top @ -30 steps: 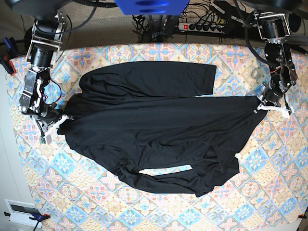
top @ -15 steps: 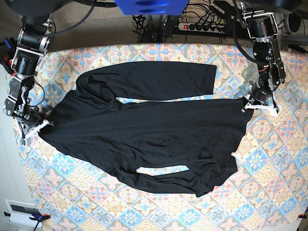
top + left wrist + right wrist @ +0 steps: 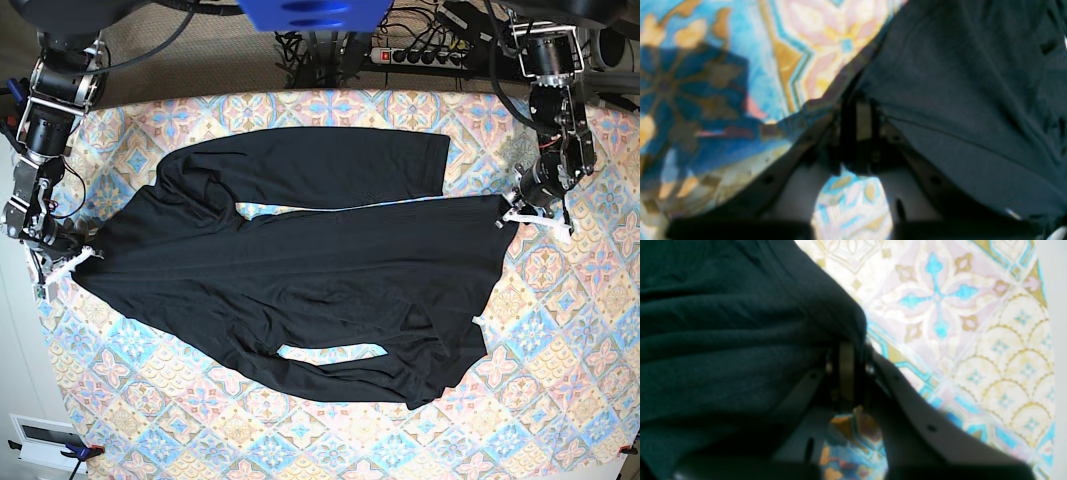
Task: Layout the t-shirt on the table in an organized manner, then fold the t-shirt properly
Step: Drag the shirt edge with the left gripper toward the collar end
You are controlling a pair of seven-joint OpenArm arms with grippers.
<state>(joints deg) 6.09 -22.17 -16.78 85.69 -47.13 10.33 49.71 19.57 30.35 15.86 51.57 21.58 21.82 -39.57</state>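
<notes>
The t-shirt (image 3: 300, 290) lies stretched across the table (image 3: 580, 330). The right gripper (image 3: 62, 265) pinches its nine o'clock corner; the left gripper (image 3: 520, 215) at three o'clock, grip unclear.

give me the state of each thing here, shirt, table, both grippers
t-shirt: spread across the table, stretched between both grippers, still wrinkled, one sleeve folded over along the far side
table: covered by a patterned cloth, shirt lying on it
right gripper: jaws shut on the t-shirt's edge
left gripper: at the shirt's opposite edge; cannot tell if the jaws still pinch the fabric
power strip: beside the table, cables plugged in
</notes>
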